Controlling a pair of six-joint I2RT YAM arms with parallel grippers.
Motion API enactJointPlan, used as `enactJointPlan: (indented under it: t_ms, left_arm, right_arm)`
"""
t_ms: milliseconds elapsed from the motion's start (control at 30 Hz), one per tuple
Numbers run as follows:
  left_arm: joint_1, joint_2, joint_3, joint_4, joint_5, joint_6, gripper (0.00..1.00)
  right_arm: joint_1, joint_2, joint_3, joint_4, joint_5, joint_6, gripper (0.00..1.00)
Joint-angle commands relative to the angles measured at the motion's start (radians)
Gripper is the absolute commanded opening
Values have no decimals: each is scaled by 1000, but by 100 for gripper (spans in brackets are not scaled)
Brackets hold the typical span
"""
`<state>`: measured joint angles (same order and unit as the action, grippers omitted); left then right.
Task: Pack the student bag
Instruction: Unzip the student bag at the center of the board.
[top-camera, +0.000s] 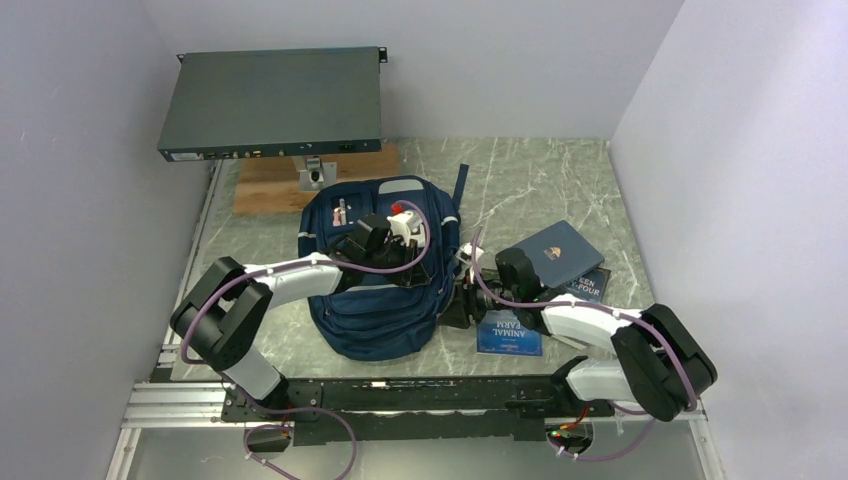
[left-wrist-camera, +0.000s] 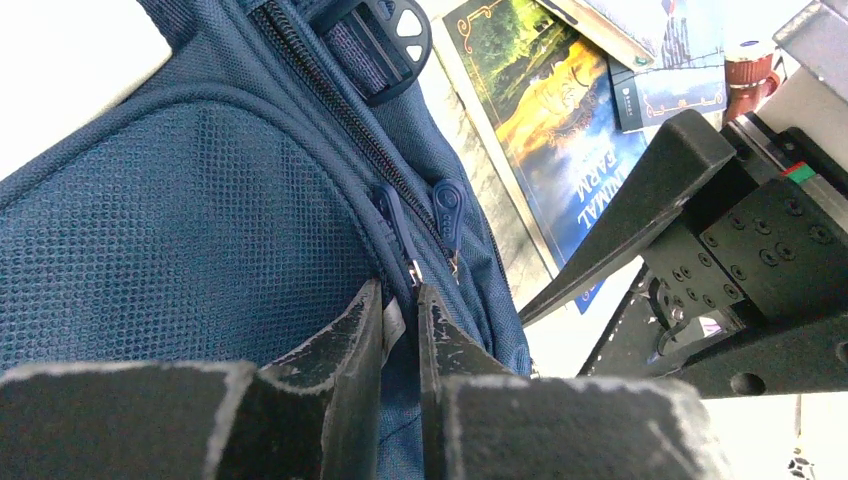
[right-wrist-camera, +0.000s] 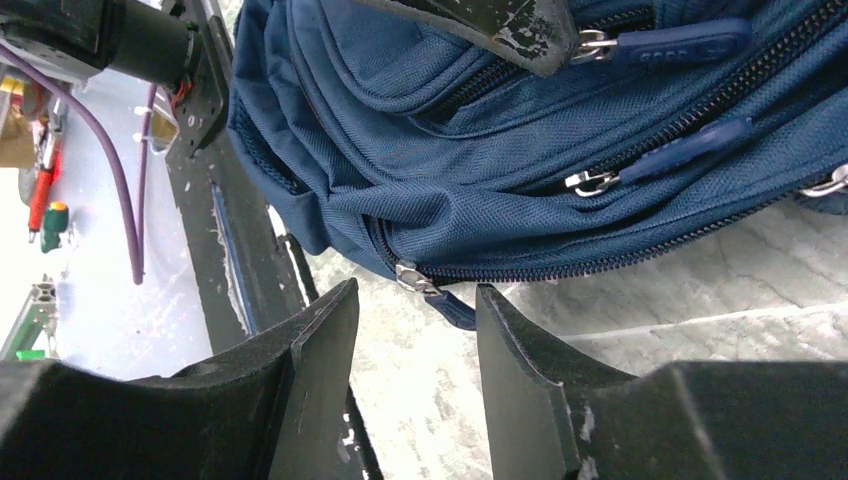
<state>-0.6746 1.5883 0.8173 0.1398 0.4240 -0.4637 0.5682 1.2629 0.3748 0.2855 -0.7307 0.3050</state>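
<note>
The student bag (top-camera: 375, 300) is a navy-blue backpack lying flat in the middle of the table. It also shows in the left wrist view (left-wrist-camera: 180, 220) and the right wrist view (right-wrist-camera: 480, 150). My left gripper (top-camera: 428, 272) reaches over the bag's right side. Its jaws (left-wrist-camera: 400, 305) are shut on bag fabric just below a zipper pull (left-wrist-camera: 395, 215). My right gripper (top-camera: 452, 305) is at the bag's right edge, low over the table. It is open (right-wrist-camera: 415, 310), with a small zipper pull (right-wrist-camera: 445, 305) of the lowest zipper just ahead of its fingertips.
An "Animal Farm" book (top-camera: 510, 333) and two dark blue books (top-camera: 560, 255) lie right of the bag. A grey rack unit (top-camera: 270, 100) stands on a mount over a wooden board (top-camera: 262, 188) at the back left. Walls close in on both sides.
</note>
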Motion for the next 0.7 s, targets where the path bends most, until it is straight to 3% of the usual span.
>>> enactJointPlan:
  t_ms: [0,133,233,367,433,567,667]
  left_arm:
    - [21,36,-13,22,27,37,18]
    - [24,42,-7,24,32,39,19]
    - [27,43,-9,28,29,36,21]
    - [28,65,-1,36,12,16,23]
    - [28,82,-2,56,-13,-6,26]
    - [27,105,-22,128,-75,-68,30]
    - [26,131,-39,209,-115,-123,32]
  right_arm:
    - [8,27,37,40,-38,-97,49]
    - [18,91,52,40,-37,-115,45]
    - [32,98,62,20,-25,-107,34]
    - [64,81,131,-150,4,-81,1]
    - [113,62,202,-305,99,-51,0]
    - [286,13,329,-592,514,101,0]
    - [431,69,462,-750,757,263,0]
